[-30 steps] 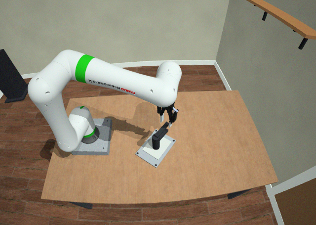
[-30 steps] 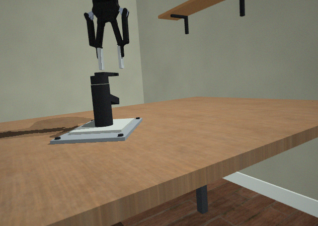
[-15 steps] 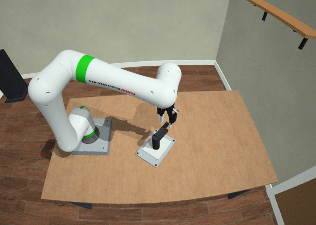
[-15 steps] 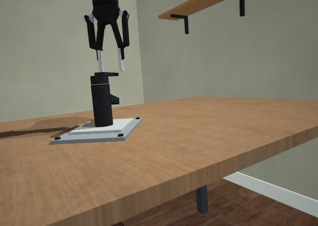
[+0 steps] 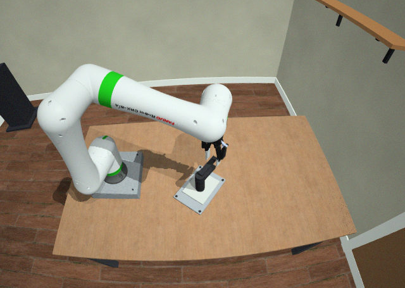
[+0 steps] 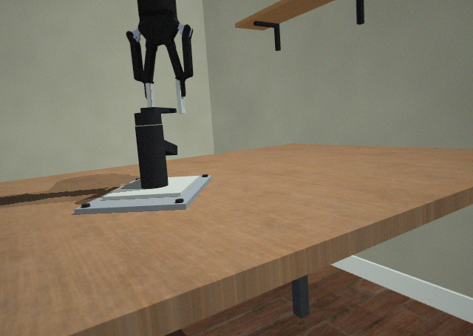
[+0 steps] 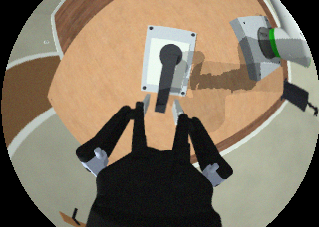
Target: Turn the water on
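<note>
on the desk (image 5: 267, 193), one arm hangs its end effector (image 6: 165, 103) over one tap.

from largest to smallest: one wooden desk, one white arm (image 5: 143, 105) on its grey base (image 5: 137, 193), one wall shelf (image 5: 362, 21), one tap (image 6: 151, 153) bolted upright on one grey plate (image 6: 191, 201) near the desk's middle, and one lever (image 6: 165, 110) lying flat on the tap's top. the end effector is part open and holds nothing; its two pale fingertips (image 6: 180, 101) straddle the lever's free end, one to each side. the lever looks rigid, thin and smooth, likely hinged at the tap body, so it should pivot rather than bend; the best hold is probably near the free tip, where leverage is greatest, though slick faces may let it slip.
</note>
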Controlling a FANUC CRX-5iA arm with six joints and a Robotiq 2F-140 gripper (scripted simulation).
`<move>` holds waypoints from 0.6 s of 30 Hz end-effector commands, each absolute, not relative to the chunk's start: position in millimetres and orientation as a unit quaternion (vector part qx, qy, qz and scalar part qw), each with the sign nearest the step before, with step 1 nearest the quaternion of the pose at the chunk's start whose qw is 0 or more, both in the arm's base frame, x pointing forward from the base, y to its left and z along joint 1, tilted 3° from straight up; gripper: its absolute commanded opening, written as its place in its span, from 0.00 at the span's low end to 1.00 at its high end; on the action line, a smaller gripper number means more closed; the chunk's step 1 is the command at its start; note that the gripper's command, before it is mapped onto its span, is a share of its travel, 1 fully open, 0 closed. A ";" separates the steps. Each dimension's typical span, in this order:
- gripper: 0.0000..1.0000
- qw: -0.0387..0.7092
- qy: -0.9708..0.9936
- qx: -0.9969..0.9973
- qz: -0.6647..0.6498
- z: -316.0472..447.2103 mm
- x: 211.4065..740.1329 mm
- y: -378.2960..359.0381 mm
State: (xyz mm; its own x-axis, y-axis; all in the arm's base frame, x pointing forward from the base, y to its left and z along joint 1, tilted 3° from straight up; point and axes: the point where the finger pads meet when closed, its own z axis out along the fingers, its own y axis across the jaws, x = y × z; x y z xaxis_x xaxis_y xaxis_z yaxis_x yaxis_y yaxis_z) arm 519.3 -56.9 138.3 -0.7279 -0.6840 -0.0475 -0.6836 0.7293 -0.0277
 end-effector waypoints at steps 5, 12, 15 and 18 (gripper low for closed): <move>0.37 0.027 0.929 -0.368 -0.004 129.4 520.0 -56.8; 0.37 0.027 0.929 -0.368 -0.004 123.5 520.3 -56.7; 0.37 0.027 0.929 -0.368 -0.004 120.8 520.4 -56.7; 0.37 0.027 0.929 -0.368 -0.004 118.6 520.6 -56.6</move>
State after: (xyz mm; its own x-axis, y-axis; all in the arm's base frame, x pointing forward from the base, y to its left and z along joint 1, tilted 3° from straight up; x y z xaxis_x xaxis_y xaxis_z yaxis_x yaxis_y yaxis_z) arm 520.3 -56.6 119.4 -0.7279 -0.6840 -0.0475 -0.6836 0.7293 -0.0277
